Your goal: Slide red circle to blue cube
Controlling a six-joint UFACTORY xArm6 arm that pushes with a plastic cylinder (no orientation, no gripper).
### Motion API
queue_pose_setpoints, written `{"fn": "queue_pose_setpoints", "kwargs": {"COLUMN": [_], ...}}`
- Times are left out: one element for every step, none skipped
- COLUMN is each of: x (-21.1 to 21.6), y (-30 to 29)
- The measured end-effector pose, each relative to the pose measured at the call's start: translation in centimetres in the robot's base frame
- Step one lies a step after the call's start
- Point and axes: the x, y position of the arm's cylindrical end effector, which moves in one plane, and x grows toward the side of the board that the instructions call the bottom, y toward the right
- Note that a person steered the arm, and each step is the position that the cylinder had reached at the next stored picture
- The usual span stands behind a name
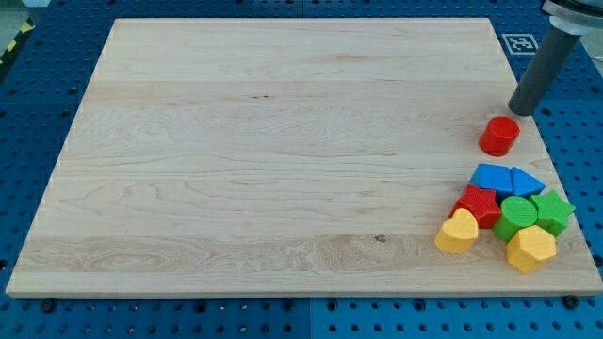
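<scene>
Yellow hexagonal block (pixel 531 249) and yellow heart-shaped block (pixel 458 232) at the view's bottom right, green blocks (pixel 517 217) and red star block (pixel 479 203) behind, blue cube (pixel 492 178) beside blue triangular block (pixel 525 181), red circle block (pixel 499 136) apart above on pale wooden board (pixel 264 151), my tip (pixel 520 111) just beyond, holding nothing, touch uncertain.

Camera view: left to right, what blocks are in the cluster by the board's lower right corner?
Yellow heart → red block → blue cube → green cylinder → green star. The blue triangle and yellow hexagon overlap the greens in that span, so I left them out.
</scene>
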Motion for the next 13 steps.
{"fn": "queue_pose_setpoints", "kwargs": {"x": [0.0, 0.2, 1.2, 2.4, 3.0, 3.2, 3.7, 4.2, 4.3, 4.0, 4.0, 4.0, 4.0], "y": [-0.6, -1.5, -1.5, -1.5, -2.0, -2.5, -3.0, -4.4, -5.7, -6.5, -7.0, -7.8, -8.0]}}
